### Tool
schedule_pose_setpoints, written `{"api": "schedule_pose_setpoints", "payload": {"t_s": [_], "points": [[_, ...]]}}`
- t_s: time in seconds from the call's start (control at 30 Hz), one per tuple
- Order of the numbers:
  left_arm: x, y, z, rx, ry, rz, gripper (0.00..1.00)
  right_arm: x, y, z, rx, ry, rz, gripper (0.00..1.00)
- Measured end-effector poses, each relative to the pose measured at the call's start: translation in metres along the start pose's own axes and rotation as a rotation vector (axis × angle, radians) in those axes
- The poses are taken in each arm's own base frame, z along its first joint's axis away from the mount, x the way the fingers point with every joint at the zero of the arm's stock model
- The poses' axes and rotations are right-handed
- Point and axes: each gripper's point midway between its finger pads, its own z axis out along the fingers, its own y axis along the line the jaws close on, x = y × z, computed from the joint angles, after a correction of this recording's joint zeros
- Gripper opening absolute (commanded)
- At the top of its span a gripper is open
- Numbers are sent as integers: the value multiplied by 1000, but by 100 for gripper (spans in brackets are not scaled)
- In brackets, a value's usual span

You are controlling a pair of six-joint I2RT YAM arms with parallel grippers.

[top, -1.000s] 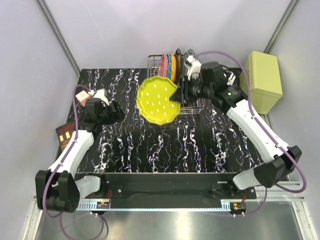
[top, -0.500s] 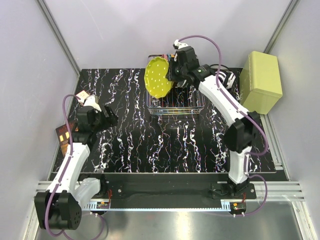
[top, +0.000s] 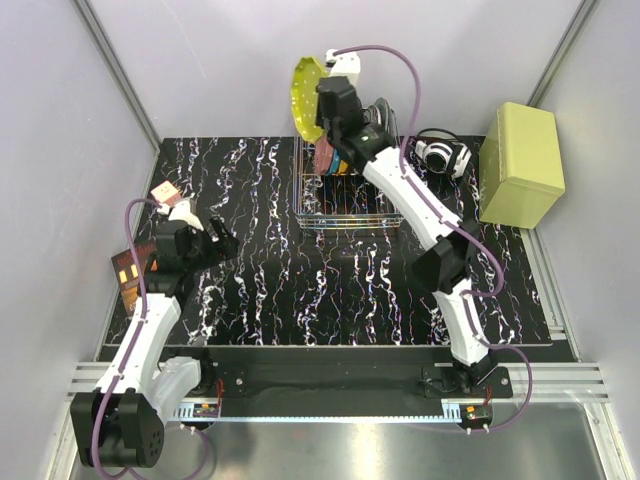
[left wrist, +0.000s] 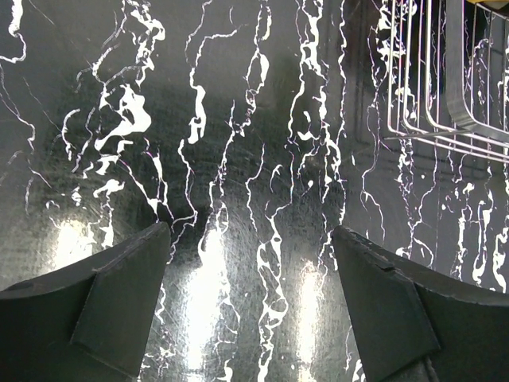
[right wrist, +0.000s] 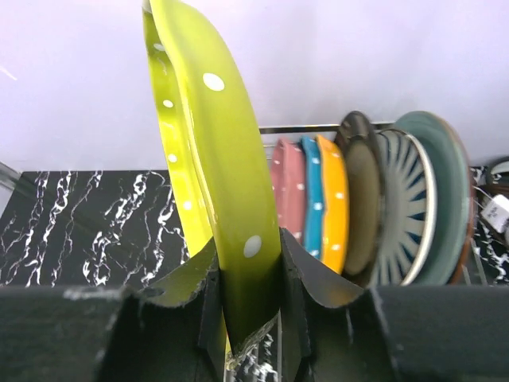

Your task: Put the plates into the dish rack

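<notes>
My right gripper (top: 322, 100) is shut on the rim of the yellow-green plate (top: 304, 98), holding it on edge, high above the left end of the dish rack (top: 350, 215). In the right wrist view the yellow-green plate (right wrist: 211, 167) stands upright between my fingers (right wrist: 318, 274). The pink plate (right wrist: 288, 183), blue plate (right wrist: 312, 191) and orange plate (right wrist: 332, 199) stand side by side in the rack beyond it. My left gripper (top: 222, 243) is open and empty over the bare table at the left; the left wrist view shows its fingers (left wrist: 119, 294) apart and the rack's corner (left wrist: 445, 79).
A plain dark plate (right wrist: 362, 199) and a grey ribbed plate (right wrist: 421, 199) stand in the rack right of the orange one. A yellow-green box (top: 522, 162) stands at the far right. White headphones (top: 440, 155) lie by the rack. A brown card (top: 128, 272) lies at the table's left edge.
My right gripper has carried the yellow-green plate from in front of the rack up and back, turning it on edge above the rack's left end. The left arm has barely moved.
</notes>
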Motion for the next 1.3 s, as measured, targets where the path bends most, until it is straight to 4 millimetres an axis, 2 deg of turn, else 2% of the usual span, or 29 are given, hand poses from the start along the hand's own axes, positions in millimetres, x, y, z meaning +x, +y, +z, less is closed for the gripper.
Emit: {"api": "schedule_pose_setpoints", "payload": {"t_s": [0.1, 0.27, 0.37, 0.47, 0.63, 0.83, 0.93, 1.07, 1.3], "points": [[0, 0, 0, 0, -1, -9, 89, 8, 19, 1, 20, -32, -16, 0], [-1, -2, -2, 16, -19, -14, 89, 45, 43, 15, 67, -49, -93, 0], [2, -3, -3, 27, -15, -17, 89, 62, 47, 31, 108, -68, -137, 0], [5, -4, -3, 37, -11, -18, 89, 73, 40, 42, 153, -79, -183, 0], [7, -6, -2, 54, -11, -24, 89, 66, 28, 44, 215, -111, -211, 0], [11, -8, -2, 68, -12, -36, 89, 48, 23, 43, 261, -174, -188, 0], [10, -8, -4, 70, -17, -40, 91, 46, 22, 44, 272, -189, -193, 0], [7, -9, -6, 71, -31, -49, 91, 51, 19, 48, 294, -199, -208, 0], [3, -11, -10, 77, -52, -54, 92, 74, 18, 59, 307, -177, -255, 0]]}}
